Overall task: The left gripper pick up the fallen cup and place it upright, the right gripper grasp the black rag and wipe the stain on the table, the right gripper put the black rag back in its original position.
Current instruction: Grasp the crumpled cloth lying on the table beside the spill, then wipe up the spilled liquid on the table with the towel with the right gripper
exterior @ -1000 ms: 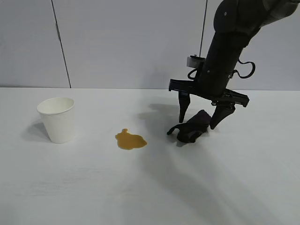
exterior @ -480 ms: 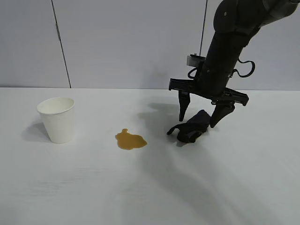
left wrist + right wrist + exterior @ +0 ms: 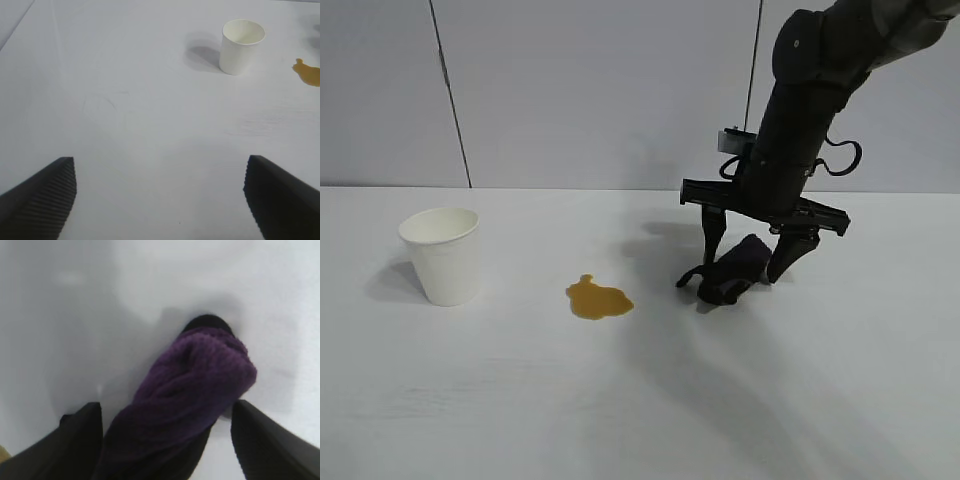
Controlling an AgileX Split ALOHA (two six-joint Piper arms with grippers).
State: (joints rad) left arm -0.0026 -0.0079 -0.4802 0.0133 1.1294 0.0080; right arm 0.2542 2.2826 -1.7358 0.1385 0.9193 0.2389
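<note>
The white cup [image 3: 442, 256] stands upright at the left of the table [image 3: 520, 400]; it also shows in the left wrist view [image 3: 242, 46]. The amber stain [image 3: 598, 298] lies at mid-table and shows at the edge of the left wrist view [image 3: 308, 73]. The black rag [image 3: 730, 272] with its purple patch [image 3: 192, 390] lies bunched right of the stain. My right gripper [image 3: 748, 266] is open, its fingers straddling the rag close to the table. My left gripper [image 3: 160, 200] is open and empty, well away from the cup, out of the exterior view.
A grey panelled wall [image 3: 570, 90] runs behind the table. Bare tabletop lies in front of the stain and between the cup and the left fingers [image 3: 45, 195].
The right gripper has lowered slightly over the rag and its fingers are as far apart as before. The cup, the stain and the rag have not moved.
</note>
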